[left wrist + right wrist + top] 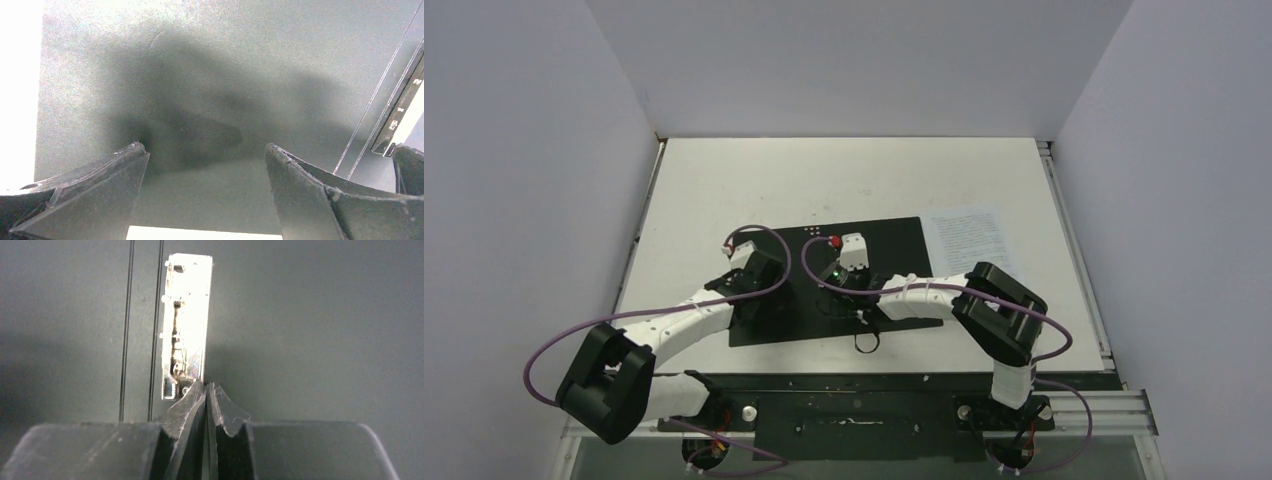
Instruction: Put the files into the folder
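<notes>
The folder (902,245) lies open on the table, black inside up; it fills the left wrist view (225,75) and the right wrist view (310,315). Its metal spine clip (185,325) runs along the spine creases and shows at the right edge of the left wrist view (400,117). The files (969,240), white printed sheets, lie on the table just right of the folder. My left gripper (759,285) is open and empty, low over the folder's left half (205,152). My right gripper (849,290) is shut, its tips (207,390) at the clip's near end.
The white table (724,180) is walled in on the left, back and right. A metal rail (1074,260) runs along its right edge. A dark base plate (854,410) with the arm mounts lies at the near edge. Purple cables loop off both arms.
</notes>
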Action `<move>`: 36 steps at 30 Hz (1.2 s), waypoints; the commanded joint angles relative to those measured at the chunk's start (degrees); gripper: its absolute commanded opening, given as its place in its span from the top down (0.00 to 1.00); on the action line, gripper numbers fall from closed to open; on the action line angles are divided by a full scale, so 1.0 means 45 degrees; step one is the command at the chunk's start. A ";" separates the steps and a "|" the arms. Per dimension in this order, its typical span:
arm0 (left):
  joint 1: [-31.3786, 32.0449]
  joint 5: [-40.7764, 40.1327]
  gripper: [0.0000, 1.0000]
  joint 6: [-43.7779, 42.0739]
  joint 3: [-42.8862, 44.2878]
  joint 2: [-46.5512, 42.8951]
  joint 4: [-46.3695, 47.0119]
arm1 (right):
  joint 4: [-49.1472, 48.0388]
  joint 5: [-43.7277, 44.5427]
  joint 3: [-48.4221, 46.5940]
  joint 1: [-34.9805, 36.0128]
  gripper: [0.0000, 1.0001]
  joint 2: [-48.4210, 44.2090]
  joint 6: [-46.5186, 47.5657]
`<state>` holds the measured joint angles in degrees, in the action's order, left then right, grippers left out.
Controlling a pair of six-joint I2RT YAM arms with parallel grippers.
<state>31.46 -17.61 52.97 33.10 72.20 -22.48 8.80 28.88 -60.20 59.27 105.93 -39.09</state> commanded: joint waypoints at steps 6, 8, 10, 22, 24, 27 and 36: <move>-0.0195 0.0245 0.12 0.0123 -0.0559 0.0119 -0.0571 | 0.2200 -0.0025 0.0468 -0.0513 0.95 -0.0285 0.0141; -0.0195 0.0244 0.12 0.0125 -0.0559 0.0064 -0.0570 | 0.2029 -0.0245 0.0401 -0.0514 0.95 -0.0504 0.0115; -0.0195 0.0241 0.12 0.0123 -0.0559 0.0015 -0.0571 | 0.1925 -0.0437 0.0303 -0.0499 0.95 -0.0728 0.0113; -0.0195 0.0319 0.12 0.0066 -0.0588 -0.0118 -0.0533 | 0.1375 -0.1378 -0.0444 -0.0477 0.95 -0.1932 0.0160; -0.0195 0.0319 0.12 0.0048 -0.0584 -0.0130 -0.0514 | 0.1231 -0.1501 -0.0565 -0.0455 0.94 -0.1976 0.0190; -0.0190 0.0319 0.12 0.0007 -0.0598 -0.0128 -0.0512 | 0.1100 -0.1620 -0.0845 -0.0436 0.86 -0.1845 0.0245; -0.0175 0.0375 0.12 -0.0089 -0.0579 -0.0049 -0.0492 | 0.0995 -0.1829 -0.1634 -0.0326 0.85 -0.0751 0.0407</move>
<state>31.03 -17.21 52.88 32.42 71.26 -21.98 15.29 20.71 -64.99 57.45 100.97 -37.98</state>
